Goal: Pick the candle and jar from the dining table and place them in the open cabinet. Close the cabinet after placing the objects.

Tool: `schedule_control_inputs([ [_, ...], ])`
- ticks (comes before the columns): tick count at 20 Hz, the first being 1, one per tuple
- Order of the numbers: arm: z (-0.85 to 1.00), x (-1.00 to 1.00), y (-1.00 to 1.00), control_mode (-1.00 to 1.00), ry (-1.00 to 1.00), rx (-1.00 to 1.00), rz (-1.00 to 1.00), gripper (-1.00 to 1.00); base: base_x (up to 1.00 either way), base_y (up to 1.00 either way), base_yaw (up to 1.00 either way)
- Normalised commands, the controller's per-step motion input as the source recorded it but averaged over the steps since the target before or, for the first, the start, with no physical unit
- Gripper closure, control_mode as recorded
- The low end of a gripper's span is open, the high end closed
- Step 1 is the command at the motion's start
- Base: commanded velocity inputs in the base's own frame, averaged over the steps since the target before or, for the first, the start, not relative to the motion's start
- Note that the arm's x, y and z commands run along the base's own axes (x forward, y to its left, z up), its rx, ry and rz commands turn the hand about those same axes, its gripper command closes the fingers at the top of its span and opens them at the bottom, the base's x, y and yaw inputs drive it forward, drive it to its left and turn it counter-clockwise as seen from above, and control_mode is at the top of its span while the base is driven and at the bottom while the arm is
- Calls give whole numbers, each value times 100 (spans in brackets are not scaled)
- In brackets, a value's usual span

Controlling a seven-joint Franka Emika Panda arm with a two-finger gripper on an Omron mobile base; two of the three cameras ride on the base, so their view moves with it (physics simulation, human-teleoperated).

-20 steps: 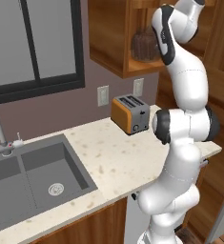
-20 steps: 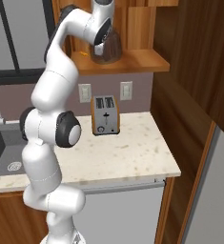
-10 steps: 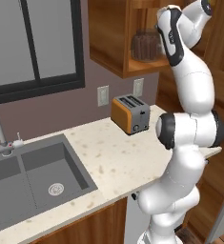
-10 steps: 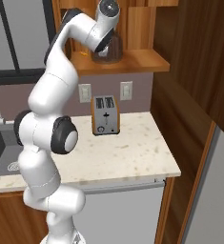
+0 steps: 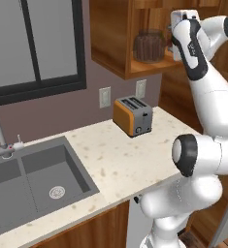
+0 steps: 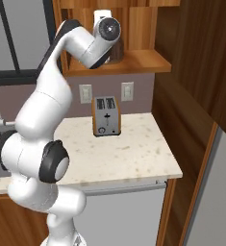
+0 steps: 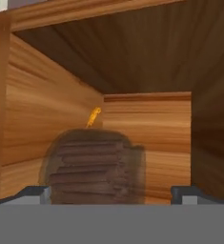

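Lighting: even, soft, rendered; no single source discernible. Speckled counter bright and evenly lit, without glare. Toaster casts a faint, soft shadow. Arm carries mild highlights on its white shells. Cabinet interior: left wall warm and bright, ceiling and right side falling into deep shadow. Jar reads dim and murky, edges smeared. Sharpness: all views soft and low in detail; wood grain streaky in the hand view. No edge distortion evident.

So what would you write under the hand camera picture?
Open tool facing the glass jar of brown sticks inside the wooden cabinet.
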Motion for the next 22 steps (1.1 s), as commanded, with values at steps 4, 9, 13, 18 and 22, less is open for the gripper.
schedule_control_inputs([
  [4,0,-68,0,-100,-14,0,0,-100,0,0,0],
  [9,0,-74,0,-100,-9,0,0,-100,0,0,0],
  [13,0,-79,0,-100,-5,0,0,-100,0,0,0],
  [18,0,-79,0,-100,-1,0,0,-100,0,0,0],
  [22,0,-79,0,-100,0,0,0,-100,0,0,0],
])
